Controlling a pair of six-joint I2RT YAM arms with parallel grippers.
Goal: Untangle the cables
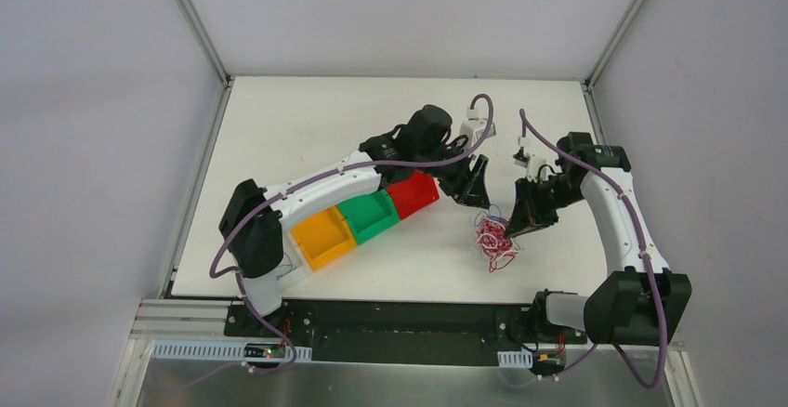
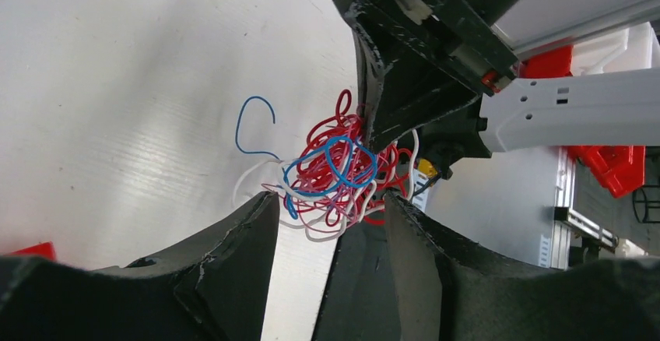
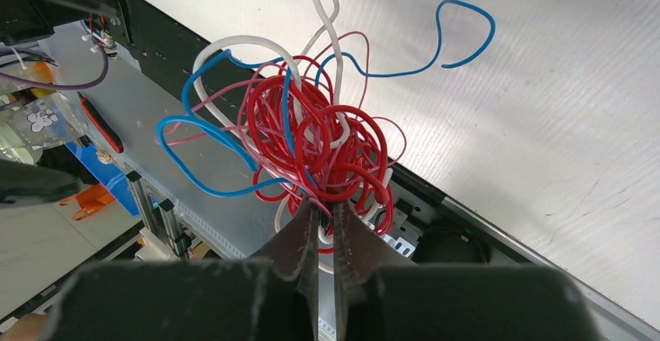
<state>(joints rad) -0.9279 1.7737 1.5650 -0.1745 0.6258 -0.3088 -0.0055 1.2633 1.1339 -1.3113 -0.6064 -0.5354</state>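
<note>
Tangle of red, blue and white cables (image 3: 311,138) sits pinched in the closed right gripper (image 3: 325,220); left gripper (image 2: 328,209) stands half open beside it, clamping nothing.

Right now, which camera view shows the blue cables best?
The right wrist view: the blue cables loop large and clear beside the red cables. The left wrist view shows them smaller, partly buried. From the top, only a little blue shows.

Left arm (image 1: 325,189) and right arm (image 1: 618,214) have white links, black joints, purple hoses (image 1: 409,162). Left gripper (image 2: 328,202) and right gripper (image 3: 325,210) are matte black, edges scuffed.
</note>
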